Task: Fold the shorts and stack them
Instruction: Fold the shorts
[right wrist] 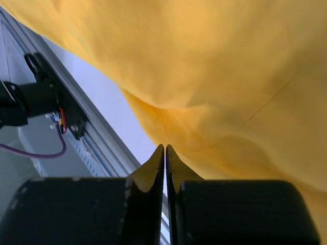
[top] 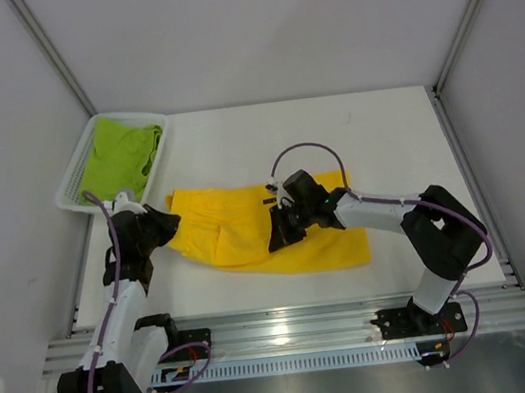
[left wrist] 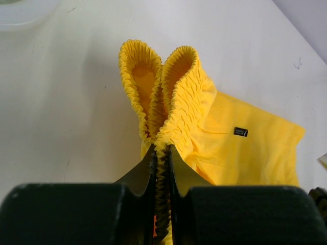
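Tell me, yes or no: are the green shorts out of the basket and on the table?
No, the green shorts lie bunched inside the white mesh basket, as the top view shows.

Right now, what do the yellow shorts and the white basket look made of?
The yellow shorts look like soft, matte cloth, woven or knit I cannot tell: it creases and drapes. The waistband is tightly gathered, so probably elastic. The white basket looks like rigid plastic mesh: its open lattice walls hold their shape. Its sheen is too small to judge.
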Motion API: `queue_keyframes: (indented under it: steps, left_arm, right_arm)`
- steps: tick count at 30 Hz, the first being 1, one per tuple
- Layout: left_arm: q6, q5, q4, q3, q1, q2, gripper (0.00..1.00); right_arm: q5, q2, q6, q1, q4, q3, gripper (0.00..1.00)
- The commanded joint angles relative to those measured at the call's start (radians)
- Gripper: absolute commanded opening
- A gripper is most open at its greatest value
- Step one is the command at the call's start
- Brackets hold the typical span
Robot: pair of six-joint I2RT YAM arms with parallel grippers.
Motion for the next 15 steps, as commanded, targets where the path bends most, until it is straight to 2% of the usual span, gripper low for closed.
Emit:
queue_keyframes:
  steps: [1, 3, 8, 9, 13, 15]
  left_arm:
    - [-0.004, -0.034, -0.055, 0.074, -0.014, -0.037, 0.08]
    - [-0.009, -0.037, -0.067, 0.095, -0.014, -0.047, 0.07]
    - [-0.006, -0.05, -0.13, 0.158, -0.026, -0.051, 0.07]
    - [-0.001, -0.044, -0.129, 0.166, -0.035, -0.053, 0.04]
    - [0.025, -0.138, -0.173, 0.229, -0.183, -0.064, 0.03]
    - [0.033, -0.168, -0.183, 0.247, -0.217, -0.067, 0.04]
  right_arm:
    - [0.025, 0.025, 0.053, 0.032, 0.063, -0.054, 0.03]
    - [0.029, 0.079, 0.074, 0.036, 0.083, -0.064, 0.0]
    - [0.04, 0.164, 0.109, 0.07, 0.109, -0.074, 0.0]
    - [0.032, 0.174, 0.12, 0.075, 0.116, -0.073, 0.0]
    - [-0.023, 0.298, 0.14, 0.073, 0.108, -0.007, 0.0]
    - [-0.075, 0.348, 0.151, 0.076, 0.099, 0.061, 0.0]
